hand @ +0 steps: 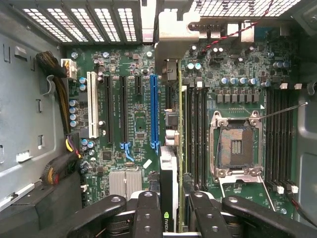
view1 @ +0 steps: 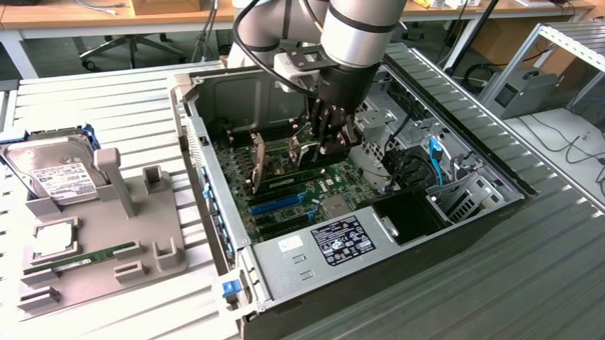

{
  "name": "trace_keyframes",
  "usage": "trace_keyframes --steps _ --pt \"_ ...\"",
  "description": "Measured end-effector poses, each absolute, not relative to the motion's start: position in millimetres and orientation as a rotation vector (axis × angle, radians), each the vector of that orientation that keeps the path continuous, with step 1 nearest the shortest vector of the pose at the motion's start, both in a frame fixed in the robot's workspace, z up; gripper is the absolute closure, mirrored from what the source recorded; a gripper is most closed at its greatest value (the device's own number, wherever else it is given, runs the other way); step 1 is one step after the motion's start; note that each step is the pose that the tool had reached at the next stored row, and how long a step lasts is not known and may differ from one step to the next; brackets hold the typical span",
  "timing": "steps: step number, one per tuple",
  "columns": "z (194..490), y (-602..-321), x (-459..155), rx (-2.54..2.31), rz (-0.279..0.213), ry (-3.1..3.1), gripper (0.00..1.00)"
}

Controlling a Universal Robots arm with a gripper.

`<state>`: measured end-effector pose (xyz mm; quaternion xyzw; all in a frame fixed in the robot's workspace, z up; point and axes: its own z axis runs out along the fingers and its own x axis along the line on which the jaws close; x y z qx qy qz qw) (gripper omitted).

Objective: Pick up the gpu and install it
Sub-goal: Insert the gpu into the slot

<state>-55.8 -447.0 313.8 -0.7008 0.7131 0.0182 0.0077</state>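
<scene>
We see the big open computer case (view1: 283, 265) on the worktop (view1: 104, 106), and inside it, over the green board (hand: 138, 124), the end effector (hand: 173, 210) squeezes the thin gpu (hand: 168, 178), which stands on its edge near the long blue slot (hand: 153, 109).

One gpu (hand: 167, 198), one hard drive (view1: 57, 173)

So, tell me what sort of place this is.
Likely a robotics lab set up for PC assembly: an open computer case on a slatted metal bench, a grey fixture holding a hard drive, desks behind.
</scene>
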Motion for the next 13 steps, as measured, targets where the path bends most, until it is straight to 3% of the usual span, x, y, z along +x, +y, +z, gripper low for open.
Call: trace_keyframes --steps 13 --pt "312.2 -447.0 -55.8 -2.191 0.057 2.229 0.73"
